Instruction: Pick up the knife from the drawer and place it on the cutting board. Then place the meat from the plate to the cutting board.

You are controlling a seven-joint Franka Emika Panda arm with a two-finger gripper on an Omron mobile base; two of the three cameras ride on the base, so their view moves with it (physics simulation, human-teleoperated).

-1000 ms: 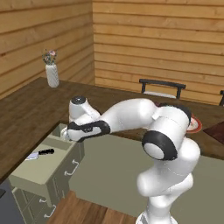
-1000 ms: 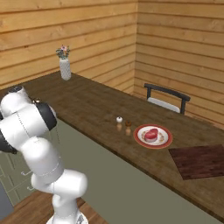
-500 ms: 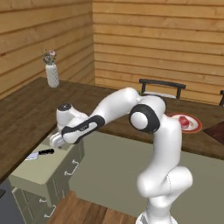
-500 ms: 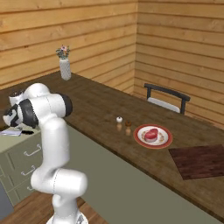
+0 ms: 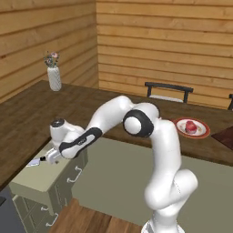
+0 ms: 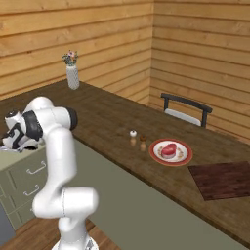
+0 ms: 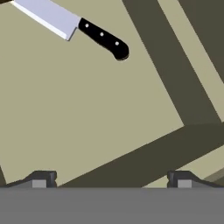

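Lying flat on the floor of the open drawer (image 7: 87, 109), the knife (image 7: 72, 27) is seen ahead of the wide-open, empty tool (image 7: 109, 179). It is judged light, rigid and slippery; the black handle is best gripped across its width. Its long axis runs diagonally, blade toward the hand view's upper left, handle toward the lower right.

The knife (image 7: 74, 27) blade was cut off by the hand view's top-left edge. The cutting board (image 5: 226, 138) was cropped at the left base view's right edge.
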